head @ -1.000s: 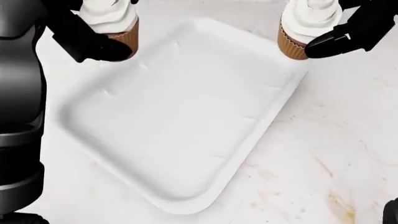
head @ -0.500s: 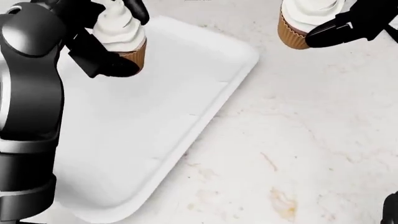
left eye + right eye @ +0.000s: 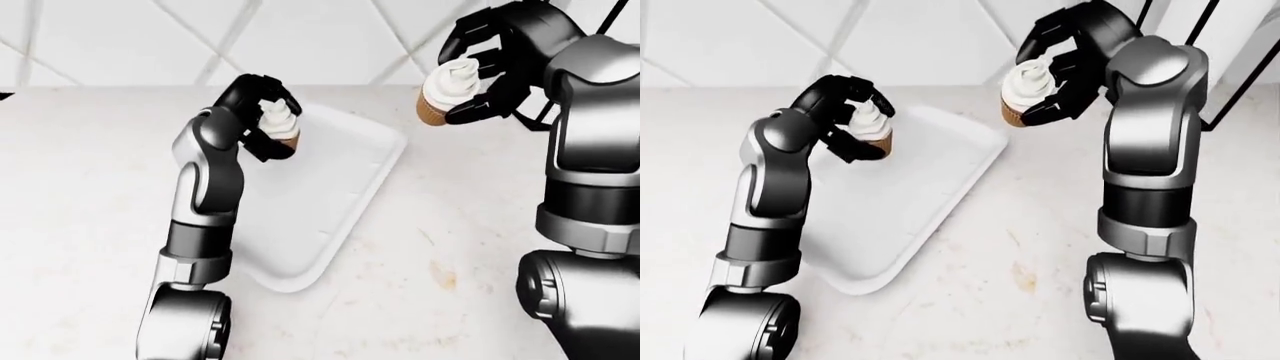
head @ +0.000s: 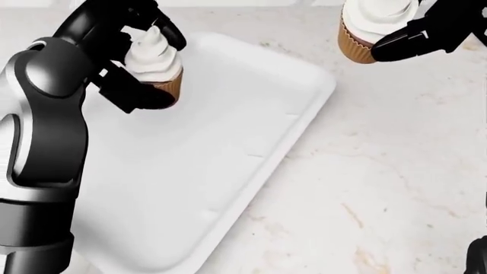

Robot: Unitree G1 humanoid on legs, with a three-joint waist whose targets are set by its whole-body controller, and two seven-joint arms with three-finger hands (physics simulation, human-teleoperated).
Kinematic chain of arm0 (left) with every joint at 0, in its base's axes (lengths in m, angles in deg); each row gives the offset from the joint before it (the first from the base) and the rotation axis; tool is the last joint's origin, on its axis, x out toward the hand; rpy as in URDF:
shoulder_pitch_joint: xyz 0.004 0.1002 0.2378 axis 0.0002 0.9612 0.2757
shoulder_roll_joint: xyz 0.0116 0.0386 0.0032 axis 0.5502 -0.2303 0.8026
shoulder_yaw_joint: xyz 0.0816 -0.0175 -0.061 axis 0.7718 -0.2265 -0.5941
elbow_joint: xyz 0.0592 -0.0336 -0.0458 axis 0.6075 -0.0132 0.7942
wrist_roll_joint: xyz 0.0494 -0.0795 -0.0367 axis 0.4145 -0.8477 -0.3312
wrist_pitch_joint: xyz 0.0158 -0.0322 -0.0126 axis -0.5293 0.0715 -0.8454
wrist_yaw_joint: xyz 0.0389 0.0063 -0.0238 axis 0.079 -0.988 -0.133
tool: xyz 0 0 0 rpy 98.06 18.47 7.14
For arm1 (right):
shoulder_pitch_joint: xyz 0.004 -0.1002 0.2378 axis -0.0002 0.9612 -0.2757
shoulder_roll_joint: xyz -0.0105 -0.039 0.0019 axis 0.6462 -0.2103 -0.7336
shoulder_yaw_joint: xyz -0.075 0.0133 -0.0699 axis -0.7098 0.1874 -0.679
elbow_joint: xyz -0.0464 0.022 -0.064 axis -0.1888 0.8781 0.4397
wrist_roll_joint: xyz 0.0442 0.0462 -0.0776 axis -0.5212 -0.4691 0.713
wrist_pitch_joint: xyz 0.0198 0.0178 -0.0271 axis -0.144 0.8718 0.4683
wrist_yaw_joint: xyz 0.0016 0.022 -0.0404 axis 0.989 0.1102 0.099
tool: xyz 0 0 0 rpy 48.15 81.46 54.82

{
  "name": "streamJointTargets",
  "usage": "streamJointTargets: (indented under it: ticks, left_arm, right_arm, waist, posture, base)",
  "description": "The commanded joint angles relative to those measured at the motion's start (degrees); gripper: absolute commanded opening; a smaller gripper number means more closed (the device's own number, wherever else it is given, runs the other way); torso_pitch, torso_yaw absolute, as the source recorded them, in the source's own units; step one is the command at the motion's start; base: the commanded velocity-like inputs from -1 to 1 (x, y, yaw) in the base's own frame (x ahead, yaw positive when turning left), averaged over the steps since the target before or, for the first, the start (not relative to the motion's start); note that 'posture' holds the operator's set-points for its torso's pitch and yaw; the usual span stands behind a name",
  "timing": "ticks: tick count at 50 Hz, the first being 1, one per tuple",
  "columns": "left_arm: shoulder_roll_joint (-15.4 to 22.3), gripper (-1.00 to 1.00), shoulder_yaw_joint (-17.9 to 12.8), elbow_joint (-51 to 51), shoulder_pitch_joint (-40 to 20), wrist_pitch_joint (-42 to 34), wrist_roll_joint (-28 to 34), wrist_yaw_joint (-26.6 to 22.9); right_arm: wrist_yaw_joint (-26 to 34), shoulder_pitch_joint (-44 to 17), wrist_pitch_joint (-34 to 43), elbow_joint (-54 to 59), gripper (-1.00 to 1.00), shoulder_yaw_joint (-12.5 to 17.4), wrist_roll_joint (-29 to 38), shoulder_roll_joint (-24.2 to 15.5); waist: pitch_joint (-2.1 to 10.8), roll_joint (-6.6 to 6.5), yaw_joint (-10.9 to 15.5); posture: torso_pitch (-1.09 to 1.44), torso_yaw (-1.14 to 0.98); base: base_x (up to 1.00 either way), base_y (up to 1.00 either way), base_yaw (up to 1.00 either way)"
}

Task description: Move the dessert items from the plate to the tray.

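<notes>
your left hand (image 4: pixel 141 54) fingers grip one cupcake (image 4: pixel 156 65) above the tray (image 4: pixel 228 142); your right hand (image 3: pixel 500 64) fingers grip another cupcake (image 3: pixel 445 94) beside it.

White frosting, tan wrappers, pale marble

Both cupcakes, one (image 4: pixel 155 64) and the other (image 3: pixel 442 94), carry white swirled frosting above tan ribbed wrappers. The tray (image 4: pixel 228 171) is plain white; the countertop (image 4: pixel 395 182) is off-white marble with faint ochre veins. The black-fingered hands (image 3: pixel 262 112) (image 3: pixel 490 64) join glossy silver-and-black arms.
</notes>
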State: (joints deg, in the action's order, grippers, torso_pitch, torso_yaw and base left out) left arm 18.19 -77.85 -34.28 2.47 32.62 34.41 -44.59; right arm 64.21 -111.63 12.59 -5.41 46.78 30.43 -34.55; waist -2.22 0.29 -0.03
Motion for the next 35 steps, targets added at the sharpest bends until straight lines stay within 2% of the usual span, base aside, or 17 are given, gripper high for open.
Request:
streamJointTargets:
  ticks: [1, 9, 11, 16, 22, 30, 34, 35]
  left_arm:
    - [0.26, -0.18, -0.61, -2.49, -1.15, 1.02, 0.46, 0.70]
    - [0.35, 0.12, -0.73, -2.90, -1.17, 0.73, 0.49, 0.21]
    - [0.30, 0.29, -0.55, -3.29, -1.00, 0.63, 0.66, -0.13]
    - [0.19, 0.51, -0.70, -4.00, -0.53, 0.48, 0.71, -0.58]
    - [0.85, 0.60, -1.24, -6.60, -0.54, -1.08, 0.62, -2.28]
    - [2.20, 0.73, -2.51, -12.51, -0.59, -4.90, -0.96, -4.94]
    - [2.63, 0.88, -2.82, -18.42, 0.89, -8.17, -1.53, -6.96]
    - [2.82, 1.00, -2.79, -19.98, 1.50, -8.85, -1.56, -7.54]
  right_arm:
    - [-0.90, -1.96, -1.23, -1.45, -0.98, 0.59, 0.14, -0.54]
    - [-1.25, -1.93, -1.54, -0.96, -0.98, 0.46, 0.15, -0.27]
    - [-1.26, -1.92, -1.47, -1.06, -0.98, 0.35, 0.21, -0.11]
    - [-1.09, -1.83, -1.10, -1.52, -0.98, 0.35, 0.33, 0.01]
    - [-1.29, -2.81, -0.88, -1.12, -0.98, -0.30, 0.62, 0.84]
    - [-2.48, -7.56, -1.15, 2.62, -0.98, -2.47, 1.66, 4.67]
    - [-4.12, -9.00, -1.89, 4.95, -0.98, -3.18, 1.65, 7.26]
    - [-4.56, -9.32, -1.92, 5.41, -0.98, -3.38, 1.60, 7.94]
  waist:
    - [1.56, 0.51, 0.15]
    - [1.52, 0.39, 0.08]
    - [1.49, 0.39, 0.08]
    - [1.44, 0.39, 0.07]
    - [1.44, 0.27, 0.01]
    - [1.02, 0.01, -0.22]
    - [1.07, -0.12, -0.24]
    - [1.07, -0.18, -0.29]
  posture:
    - [0.00, 0.00]
    - [0.00, 0.00]
    - [0.00, 0.00]
    - [0.00, 0.00]
    - [0.00, 0.00]
    - [0.00, 0.00]
    - [0.00, 0.00]
    - [0.00, 0.00]
  base:
    - [0.00, 0.00, 0.00]
    - [0.00, 0.00, 0.00]
    - [0.00, 0.00, 0.00]
    - [0.00, 0.00, 0.00]
    - [0.00, 0.00, 0.00]
    - [0.00, 0.00, 0.00]
    - [0.00, 0.00, 0.00]
    - [0.00, 0.00, 0.00]
